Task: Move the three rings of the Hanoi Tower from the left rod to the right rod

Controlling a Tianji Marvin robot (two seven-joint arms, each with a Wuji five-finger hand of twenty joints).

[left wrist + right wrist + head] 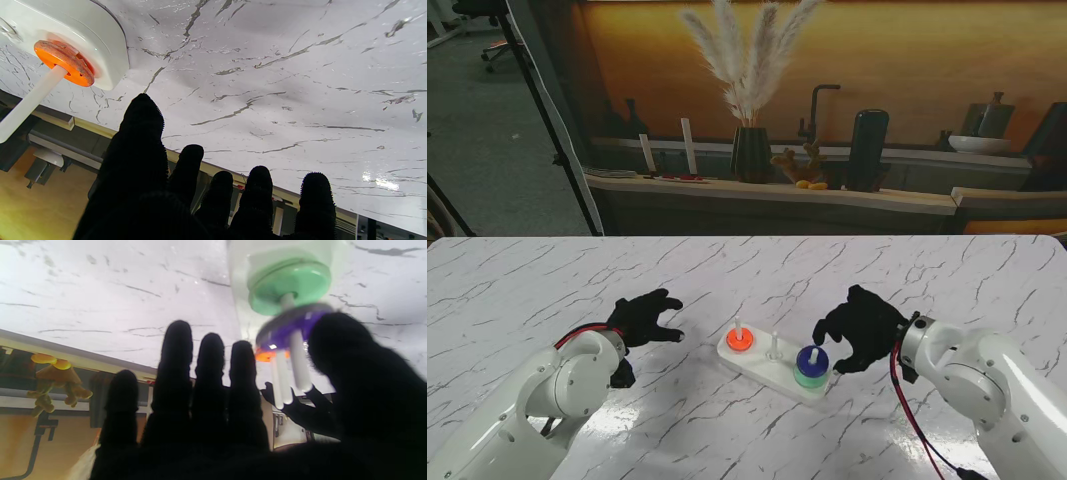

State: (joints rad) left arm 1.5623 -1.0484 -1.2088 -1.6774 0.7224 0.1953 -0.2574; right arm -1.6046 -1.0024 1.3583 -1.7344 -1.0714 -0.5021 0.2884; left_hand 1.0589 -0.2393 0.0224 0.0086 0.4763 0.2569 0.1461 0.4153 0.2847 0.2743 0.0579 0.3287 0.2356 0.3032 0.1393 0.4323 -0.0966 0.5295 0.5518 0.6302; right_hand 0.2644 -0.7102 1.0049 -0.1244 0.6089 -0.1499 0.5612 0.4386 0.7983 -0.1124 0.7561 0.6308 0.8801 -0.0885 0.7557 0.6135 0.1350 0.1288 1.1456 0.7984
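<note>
Arms rise from both lower corners of the stand frame, white shells, black gloves. Left hand (647,320) sits left of centre over the marble surface (527,290), fingers spread and curled, holding nothing; its wrist view shows the fingertips (143,113) apart, clear of the tower. Right hand (859,328) sits right of centre, just beside the right end of the white base (762,368), fingers apart. Its thumb looks close against the blue ring in the wrist view, but that picture is blurred and I cannot tell if it touches; nothing gripped.

Base lies at centre frame, slanting down to the right. Orange ring (740,340) is on the left rod (738,325), flat on the base. Middle rod (774,342) is bare. Green ring (810,376) is on the right rod (814,351), with the blue ring (811,359) above it; the wrist view shows a gap between them, blue tilted.

Upper frame: dark counter with a vase of pampas grass (750,75).
</note>
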